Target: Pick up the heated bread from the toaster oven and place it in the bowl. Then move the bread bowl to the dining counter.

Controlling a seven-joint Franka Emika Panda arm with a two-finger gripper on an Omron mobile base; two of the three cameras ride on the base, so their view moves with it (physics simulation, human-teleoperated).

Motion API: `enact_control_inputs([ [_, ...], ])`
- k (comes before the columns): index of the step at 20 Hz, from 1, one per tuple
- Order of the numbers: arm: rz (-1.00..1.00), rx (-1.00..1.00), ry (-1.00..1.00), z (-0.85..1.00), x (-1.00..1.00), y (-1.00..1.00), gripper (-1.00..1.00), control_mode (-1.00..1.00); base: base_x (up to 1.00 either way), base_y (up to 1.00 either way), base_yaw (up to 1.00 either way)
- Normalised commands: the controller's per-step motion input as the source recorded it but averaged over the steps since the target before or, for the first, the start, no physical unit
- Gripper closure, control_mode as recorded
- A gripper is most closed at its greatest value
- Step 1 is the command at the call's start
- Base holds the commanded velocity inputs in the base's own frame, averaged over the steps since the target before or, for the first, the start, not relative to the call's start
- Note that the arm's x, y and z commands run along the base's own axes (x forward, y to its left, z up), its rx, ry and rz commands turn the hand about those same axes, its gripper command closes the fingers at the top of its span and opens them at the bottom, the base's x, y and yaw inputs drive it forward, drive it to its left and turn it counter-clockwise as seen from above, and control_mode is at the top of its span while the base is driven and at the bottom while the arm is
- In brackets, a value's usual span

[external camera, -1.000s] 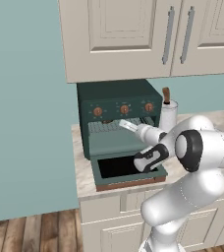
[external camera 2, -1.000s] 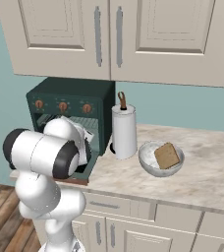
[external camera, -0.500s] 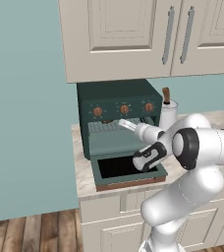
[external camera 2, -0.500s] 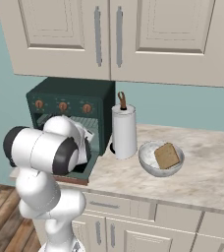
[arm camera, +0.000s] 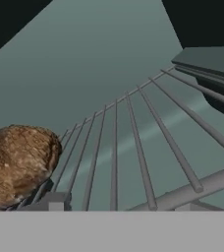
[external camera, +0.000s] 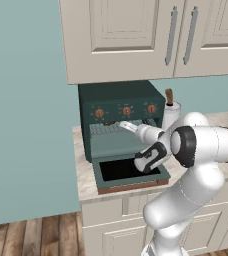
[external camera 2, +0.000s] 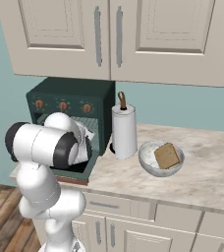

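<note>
The dark green toaster oven stands on the counter with its door dropped open. My arm reaches into its mouth, with the gripper just over the wire rack. The heated bread, a round brown roll, lies on the rack just left of my left fingertip. The gripper is open and nothing sits between its fingers. To the right on the counter stands the pale grey bowl, which holds a square brown slice. The dining counter is out of view.
A white canister with a brown top stands between the oven and the bowl. Cream upper cabinets hang low over the oven. The marbled counter runs on to the right of the bowl. The oven's walls close in around my hand.
My hand has edged slightly deeper into the oven's mouth. The bowl, the canister and the door have stayed put.
</note>
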Motion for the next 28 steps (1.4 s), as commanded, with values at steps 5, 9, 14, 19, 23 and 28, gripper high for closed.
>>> enact_control_inputs([
  [5,0.00,0.00,0.00,0.00,0.00,0.00,1.00,-1.00,0.00,0.00,0.00],
  [9,0.00,0.00,-0.02,0.00,-0.03,0.00,1.00,-1.00,0.00,0.00,0.00],
  [14,0.00,0.00,-0.11,0.00,-0.31,-0.05,1.00,-1.00,0.00,0.00,0.00],
  [19,0.00,0.01,-0.14,0.00,-0.49,-0.14,1.00,-1.00,0.00,0.00,0.00],
  [23,0.00,0.02,-0.19,0.00,-0.65,-0.17,1.00,-1.00,0.00,0.00,0.00],
  [28,0.00,0.00,-0.19,0.00,-0.67,-0.10,1.00,-1.00,0.00,0.00,0.00],
])
